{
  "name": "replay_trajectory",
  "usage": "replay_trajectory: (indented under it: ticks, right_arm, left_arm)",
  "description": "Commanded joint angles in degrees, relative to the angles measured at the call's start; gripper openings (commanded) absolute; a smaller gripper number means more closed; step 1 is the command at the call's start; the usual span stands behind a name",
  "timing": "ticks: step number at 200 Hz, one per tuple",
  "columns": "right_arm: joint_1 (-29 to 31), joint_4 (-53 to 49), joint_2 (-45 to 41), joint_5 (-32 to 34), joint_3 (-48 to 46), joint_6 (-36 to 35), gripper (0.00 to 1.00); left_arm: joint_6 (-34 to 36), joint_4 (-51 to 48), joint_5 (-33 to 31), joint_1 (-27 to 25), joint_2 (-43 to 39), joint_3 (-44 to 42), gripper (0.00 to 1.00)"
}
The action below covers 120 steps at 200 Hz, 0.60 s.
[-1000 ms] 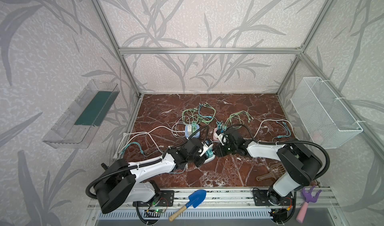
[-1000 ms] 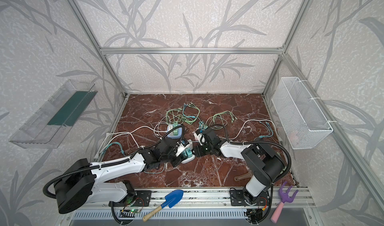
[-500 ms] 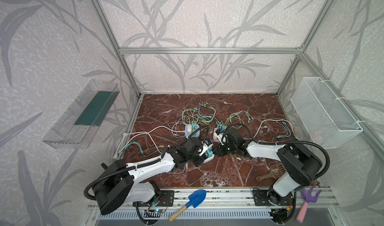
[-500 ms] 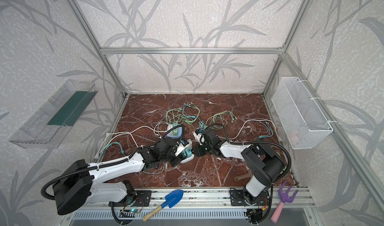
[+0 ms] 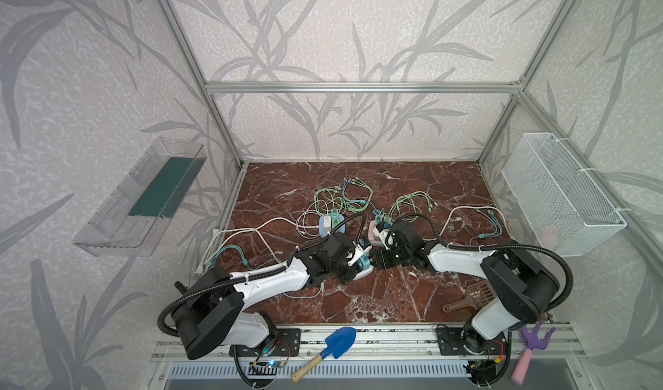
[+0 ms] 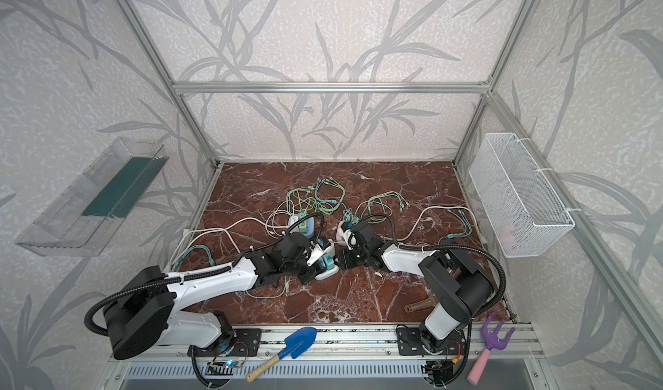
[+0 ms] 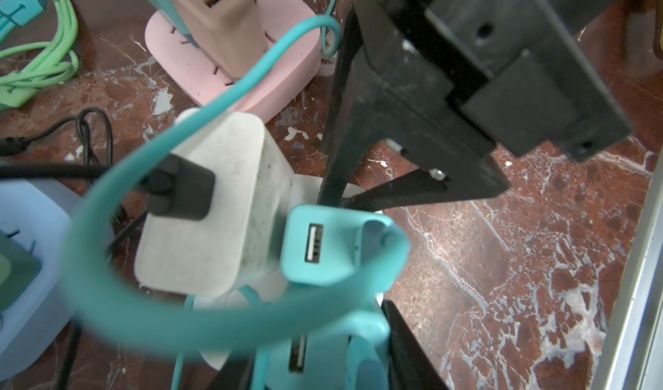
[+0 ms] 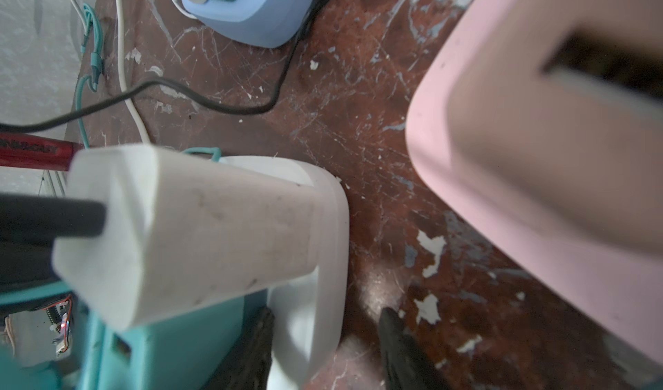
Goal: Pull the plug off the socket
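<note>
Three sockets: blue (image 8: 258, 15), pink (image 7: 294, 58), white (image 8: 332, 227).

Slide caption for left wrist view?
White charger and teal adapter stand on the white socket; right end effector at its rim.

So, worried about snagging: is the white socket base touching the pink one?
Apart: right wrist view shows bare marble between the white socket base and pink base.

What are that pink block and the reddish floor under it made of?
The pink socket block looks like matte moulded plastic: smooth, rounded corners, little shine. The tabletop looks like red marble, yet its white flaked patches suggest a printed film, perhaps.
</note>
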Motion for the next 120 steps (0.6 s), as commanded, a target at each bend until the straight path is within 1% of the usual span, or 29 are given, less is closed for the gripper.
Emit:
replay_trajectory:
  ticks: [1, 34, 59, 75, 95, 120]
  right_arm:
    - [1.07, -4.25, 1.68, 0.1, -1.49, -0.22, 0.49]
    - [1.9, -5.85, 3.97, 2.07, -1.77, -0.94, 0.47]
    - [2.73, -11.58, 5.05, 7.24, -0.62, -2.89, 0.46]
    - [2.74, -14.06, 5.05, 9.76, -0.46, -3.83, 0.45]
    - [2.74, -14.53, 5.04, 10.82, -0.62, -4.21, 0.45]
    - [2.79, -14.08, 5.05, 10.88, -0.46, -3.97, 0.45]
  left_arm:
    - [1.79, 2.36, 1.79, -0.5, 1.57, 2.14, 0.21]
    - [3.27, 1.13, 0.52, -0.86, 1.21, 3.15, 0.2]
    - [3.32, 1.11, 0.34, -0.86, -0.29, 3.38, 0.2]
    - [1.67, 1.73, 0.21, -0.77, -2.13, 3.0, 0.2]
    - [1.85, 2.18, -0.21, -0.75, -3.45, 2.21, 0.2]
    - [1.93, 0.24, -0.07, -0.77, -2.62, 2.21, 0.2]
